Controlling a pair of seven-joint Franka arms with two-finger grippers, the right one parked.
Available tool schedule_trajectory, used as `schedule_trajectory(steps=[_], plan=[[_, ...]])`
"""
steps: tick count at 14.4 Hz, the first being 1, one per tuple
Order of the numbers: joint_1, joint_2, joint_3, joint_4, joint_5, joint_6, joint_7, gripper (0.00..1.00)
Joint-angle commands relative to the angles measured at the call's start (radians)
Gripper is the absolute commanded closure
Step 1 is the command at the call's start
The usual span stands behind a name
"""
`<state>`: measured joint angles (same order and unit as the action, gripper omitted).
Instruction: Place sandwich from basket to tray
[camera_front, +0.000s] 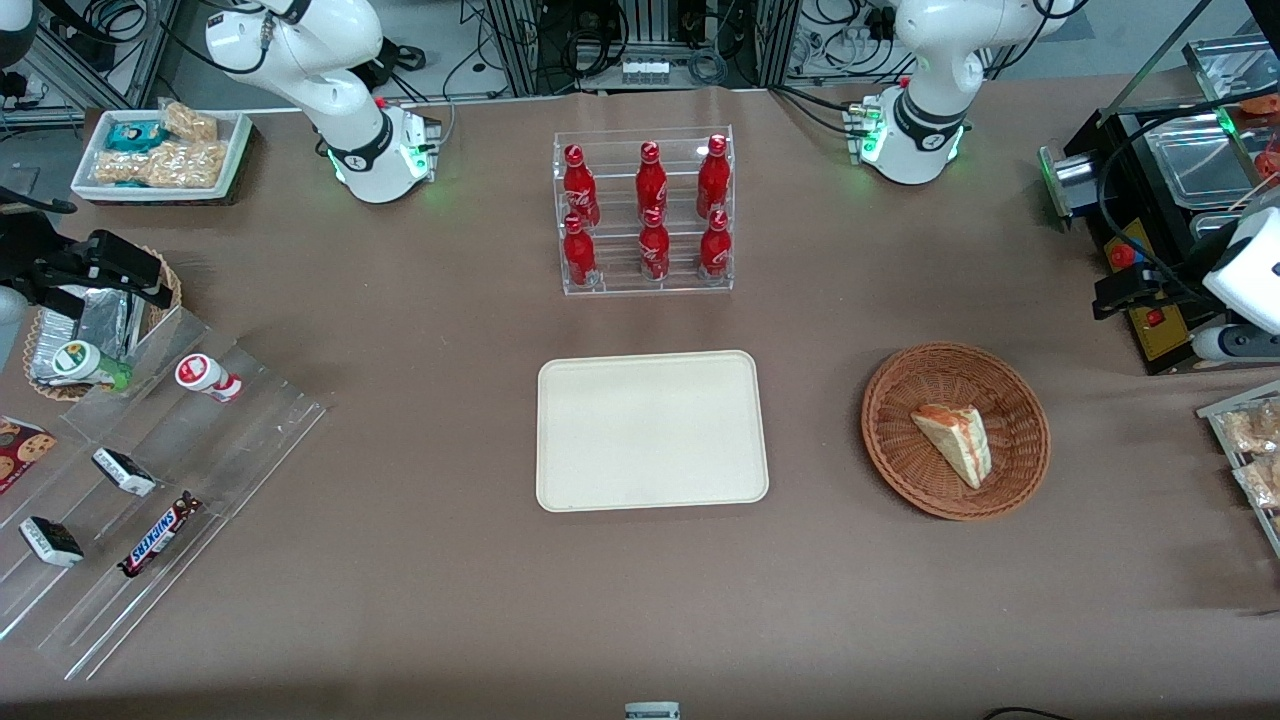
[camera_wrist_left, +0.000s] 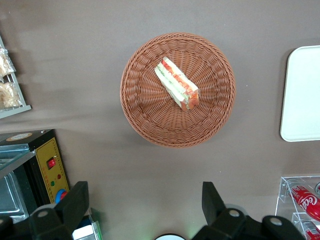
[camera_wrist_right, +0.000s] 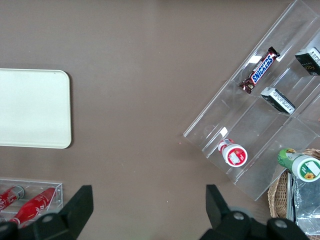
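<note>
Sandwich (camera_wrist_left: 177, 84) untouched in basket (camera_wrist_left: 142, 107); gripper (camera_wrist_left: 145, 202) held above, fingers (camera_wrist_left: 76, 204) wide (descent should be centred across the wedge).

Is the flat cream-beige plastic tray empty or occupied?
Empty. The cream-beige tray shows only bare surface; the sandwich lies in the wicker basket. The open gripper hangs above the table beside it.

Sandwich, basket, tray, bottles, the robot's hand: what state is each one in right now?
sandwich: lying in the basket, wrapped, not held.
basket: upright on the table, holding only the sandwich.
tray: flat on the table, empty.
bottles: six, upright in the clear rack, capped.
hand: open, holding nothing, high over the table beside the basket.
</note>
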<state>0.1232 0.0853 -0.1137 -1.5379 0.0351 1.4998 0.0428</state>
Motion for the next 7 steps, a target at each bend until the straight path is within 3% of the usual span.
schedule_trajectory(steps=[1, 7], plan=[[0.003, -0.024, -0.003, -0.018, 0.008, -0.001, 0.015, 0.0], [0.003, -0.021, -0.003, -0.019, 0.008, -0.007, 0.015, 0.0]])
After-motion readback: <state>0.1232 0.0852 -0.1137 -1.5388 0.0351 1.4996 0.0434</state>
